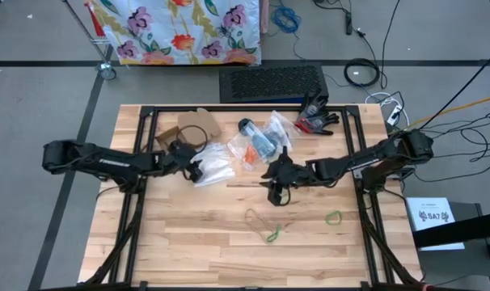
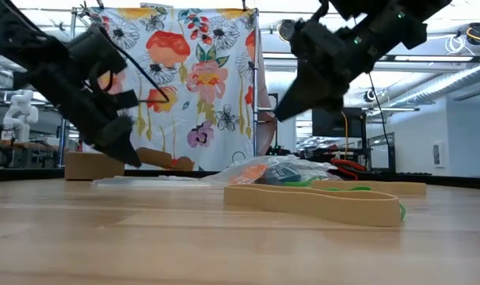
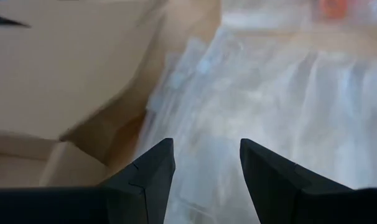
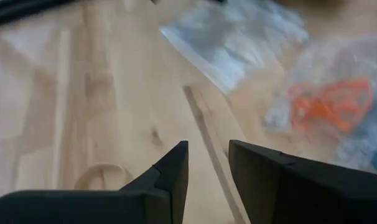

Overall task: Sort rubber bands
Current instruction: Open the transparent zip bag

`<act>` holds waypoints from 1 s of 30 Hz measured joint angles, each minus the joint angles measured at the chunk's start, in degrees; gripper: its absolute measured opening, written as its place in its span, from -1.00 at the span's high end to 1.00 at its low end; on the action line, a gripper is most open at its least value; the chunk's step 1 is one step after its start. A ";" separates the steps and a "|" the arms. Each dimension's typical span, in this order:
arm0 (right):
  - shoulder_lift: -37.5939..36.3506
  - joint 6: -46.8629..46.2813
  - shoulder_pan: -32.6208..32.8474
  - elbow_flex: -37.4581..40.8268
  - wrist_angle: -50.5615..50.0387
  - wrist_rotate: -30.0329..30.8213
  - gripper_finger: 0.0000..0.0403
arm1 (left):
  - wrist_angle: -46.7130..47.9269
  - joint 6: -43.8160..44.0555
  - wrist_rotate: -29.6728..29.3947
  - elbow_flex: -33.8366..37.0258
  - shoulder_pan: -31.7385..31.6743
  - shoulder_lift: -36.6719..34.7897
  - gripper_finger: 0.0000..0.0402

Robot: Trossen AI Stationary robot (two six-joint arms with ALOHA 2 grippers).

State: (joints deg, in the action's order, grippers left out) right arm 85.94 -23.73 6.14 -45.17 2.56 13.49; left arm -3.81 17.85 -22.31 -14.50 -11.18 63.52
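A floral cloth [image 2: 196, 87] is hanging behind the wooden table [image 1: 188, 242], which is standing on grey concrete floor [image 1: 51, 105]. Black cables [image 1: 362, 71] are lying coiled on that floor. Ceiling lights [image 2: 454, 79] are shining over a bright workshop room beyond, with benches along its left side.

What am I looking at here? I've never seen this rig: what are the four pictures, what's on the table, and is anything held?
Two robot arms work at a wooden table. One picture looks straight down, one looks level across the tabletop, and two come from cameras on the wrists. The left end effector hangs open over clear plastic bags. The right end effector is above bare wood with a gap between its fingers, holding nothing. Loose rubber bands lie toward the front edge, a green one apart from them.
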 joint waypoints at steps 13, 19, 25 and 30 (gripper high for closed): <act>-0.01 3.23 0.92 0.00 3.06 0.03 0.48 | -7.95 -0.63 6.24 -0.51 -5.08 10.22 0.58; -0.01 -0.64 3.45 0.03 -2.81 3.46 0.48 | -7.59 1.40 9.23 -1.63 -2.33 5.10 0.96; 0.03 -7.82 8.88 6.45 -1.99 21.12 0.48 | -5.15 -0.13 9.37 -1.92 -0.46 1.67 0.98; 0.03 -12.58 9.74 11.33 5.02 21.91 0.48 | -4.61 -1.88 9.59 -1.95 -0.42 1.68 0.98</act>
State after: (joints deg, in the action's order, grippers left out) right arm 85.97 -36.31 15.88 -33.84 7.58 35.40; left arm -8.42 15.97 -12.72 -16.45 -11.60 65.20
